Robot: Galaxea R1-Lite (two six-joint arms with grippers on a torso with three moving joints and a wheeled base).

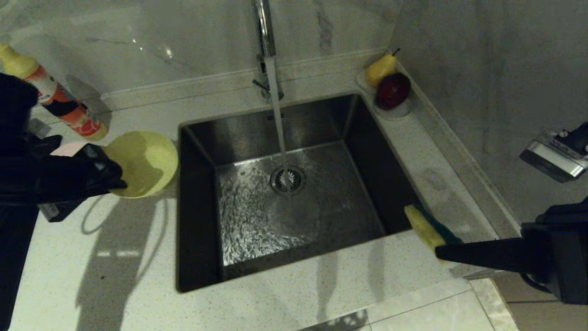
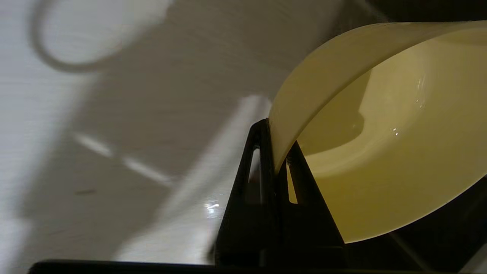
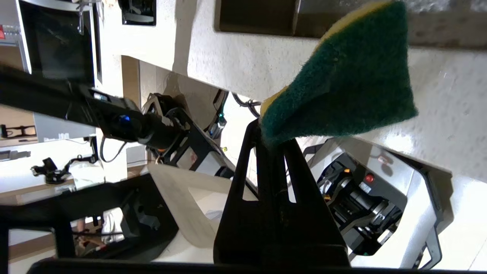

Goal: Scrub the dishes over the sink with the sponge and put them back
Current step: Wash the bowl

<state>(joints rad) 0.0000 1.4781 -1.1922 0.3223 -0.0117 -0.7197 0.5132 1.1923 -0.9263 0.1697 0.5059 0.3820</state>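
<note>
Nearest us, our left hand [image 2: 279,152] pinches the yellow bowl's [image 1: 144,161] rim above the desk [image 1: 115,257] left of the sink [image 1: 294,188], while our right hand [image 3: 274,142] grips the sponge [image 1: 427,227] at its right edge.

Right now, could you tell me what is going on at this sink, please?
The robot is washing dishes. Its left gripper is shut on the rim of the yellow bowl, holding it over the counter just left of the sink. Its right gripper is shut on the sponge, at the sink's right edge. The tap is running, water falling on the drain. Bowl and sponge are apart, so no scrubbing is happening.
</note>
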